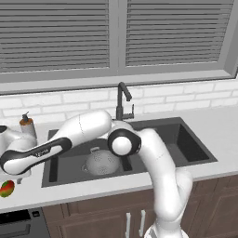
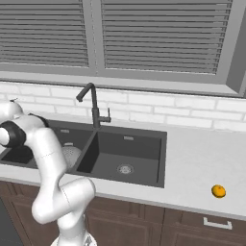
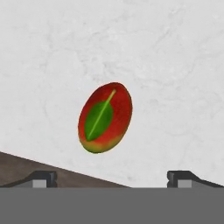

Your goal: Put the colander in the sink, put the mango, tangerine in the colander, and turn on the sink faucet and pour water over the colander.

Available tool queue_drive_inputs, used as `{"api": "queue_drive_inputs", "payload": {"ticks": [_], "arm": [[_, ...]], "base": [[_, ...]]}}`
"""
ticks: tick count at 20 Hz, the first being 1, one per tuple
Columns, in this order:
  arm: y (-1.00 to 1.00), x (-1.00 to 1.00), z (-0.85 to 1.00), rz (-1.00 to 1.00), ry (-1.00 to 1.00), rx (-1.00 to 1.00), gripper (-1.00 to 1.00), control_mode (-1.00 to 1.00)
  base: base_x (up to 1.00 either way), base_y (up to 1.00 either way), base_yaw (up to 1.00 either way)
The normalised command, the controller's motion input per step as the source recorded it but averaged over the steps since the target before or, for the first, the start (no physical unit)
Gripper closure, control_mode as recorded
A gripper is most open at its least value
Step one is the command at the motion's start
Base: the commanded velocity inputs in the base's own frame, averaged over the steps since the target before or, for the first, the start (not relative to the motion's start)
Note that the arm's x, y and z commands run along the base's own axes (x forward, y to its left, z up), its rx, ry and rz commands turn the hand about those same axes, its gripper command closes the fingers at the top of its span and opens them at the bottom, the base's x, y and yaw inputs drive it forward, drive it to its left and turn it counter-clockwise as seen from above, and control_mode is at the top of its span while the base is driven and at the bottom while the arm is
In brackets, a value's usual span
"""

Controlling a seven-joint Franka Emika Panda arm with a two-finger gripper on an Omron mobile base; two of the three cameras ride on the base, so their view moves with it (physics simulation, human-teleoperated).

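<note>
jaws spread wide and empty, gripper (image 3: 112,178) hanging above the mango (image 3: 105,117) on the counter (image 3: 175,65), not touching it.

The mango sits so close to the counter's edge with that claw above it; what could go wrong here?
1. The mango lies near the counter edge; a nudge from the open claw might roll it off.
2. Rounded, it could slip out when the fingers close.
3. The tangerine lies far off past the sink, a long reach later.
</note>
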Motion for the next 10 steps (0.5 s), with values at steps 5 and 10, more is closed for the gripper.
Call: {"api": "queue_drive_inputs", "payload": {"ticks": [5, 10], "arm": [[0.05, 0.0, -0.2, 0.0, 0.0, -0.1, -1.0, -1.0], [0.0, 0.03, -0.33, 0.0, -0.01, -0.09, -1.0, -1.0]], "base": [[0.0, 0.0, 0.0], [0.0, 0.0, 0.0]]}}
